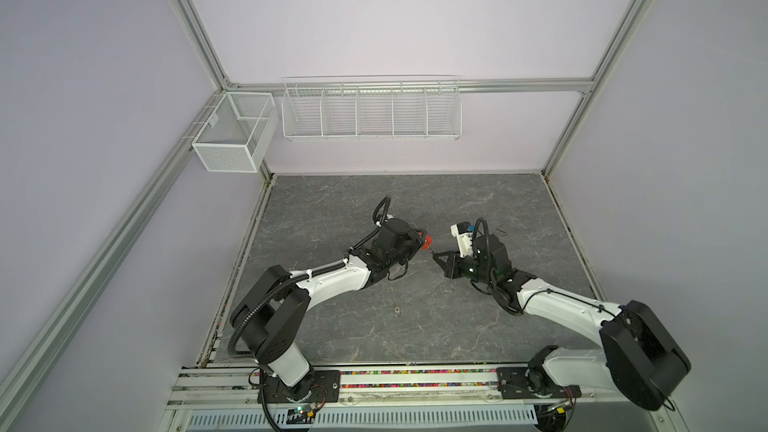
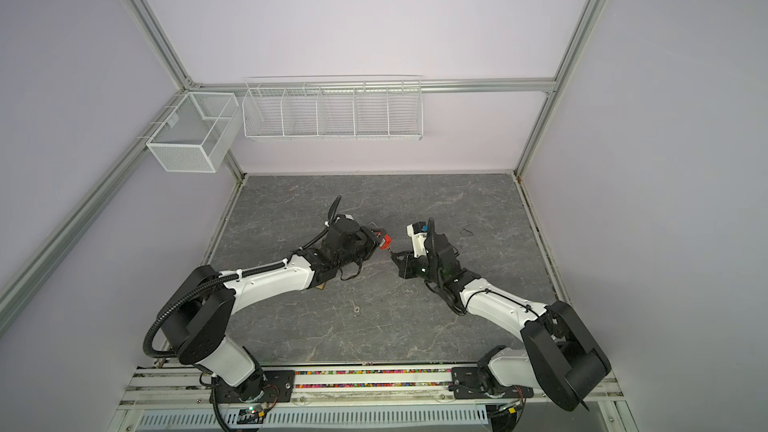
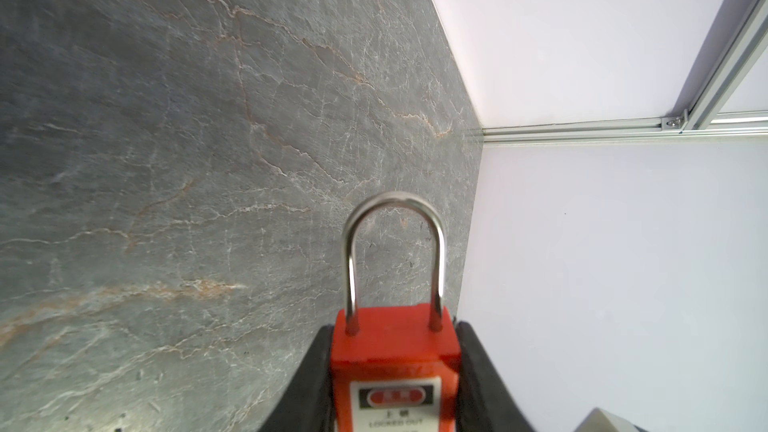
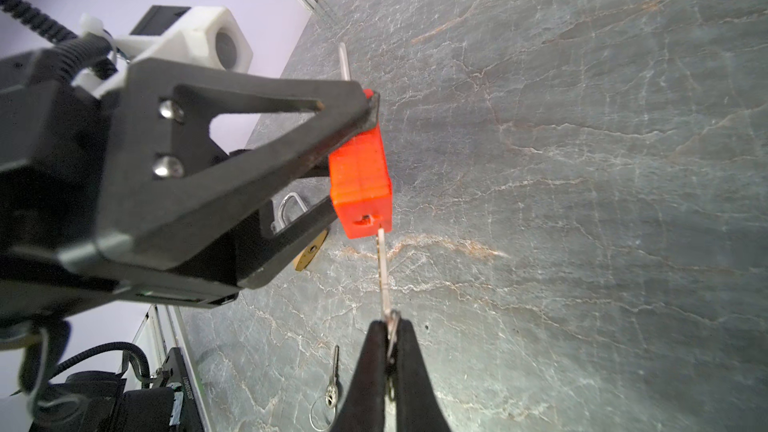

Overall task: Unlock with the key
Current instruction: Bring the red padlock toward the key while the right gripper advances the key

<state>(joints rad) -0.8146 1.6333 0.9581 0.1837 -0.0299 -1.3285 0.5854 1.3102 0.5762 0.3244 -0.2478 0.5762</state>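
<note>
Right wrist: key (image 4: 384,272) lengthwise, tip against red padlock (image 4: 360,184) underside.

My padlock (image 3: 395,359) in satin red plastic, low centre of the left wrist frame, its shackle (image 3: 392,201) polished bright metal, my fingers (image 3: 307,384) matt black plastic, key (image 4: 383,268) bare dull metal, tabletop (image 3: 166,118) matt grey veined stone-look

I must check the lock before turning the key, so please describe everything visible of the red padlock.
The red padlock has a blocky, plastic-looking body, a white label reading LOCKED OUT, and a silver metal shackle with both legs seated in the body. The left gripper clamps its sides. The key, held by the right gripper, touches its bottom beside the keyhole.
</note>
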